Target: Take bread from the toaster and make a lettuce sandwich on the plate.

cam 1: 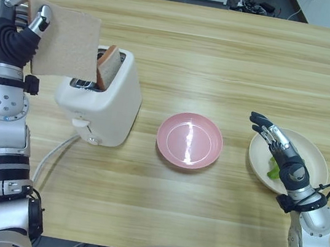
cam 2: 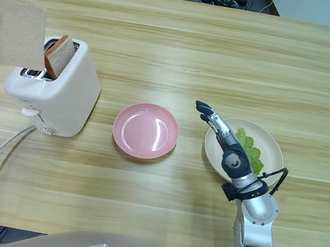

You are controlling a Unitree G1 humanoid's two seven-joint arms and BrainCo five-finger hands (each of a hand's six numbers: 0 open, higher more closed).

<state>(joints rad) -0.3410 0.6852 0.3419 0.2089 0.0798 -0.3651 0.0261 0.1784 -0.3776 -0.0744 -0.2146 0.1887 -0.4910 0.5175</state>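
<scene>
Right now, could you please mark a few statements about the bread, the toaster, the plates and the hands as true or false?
1. The left hand holds a slice of bread above the toaster. True.
2. The toaster has no bread in it. False: a second slice stands in one slot.
3. The lettuce lies on the pink plate. False: it lies on the cream plate.
4. The right hand is over the cream plate, fingers extended, holding nothing. True.

Table [cam 2: 224,58] bears toaster [cam 2: 64,93], pink plate [cam 2: 146,130], apparently cream plate [cam 2: 274,151].
</scene>
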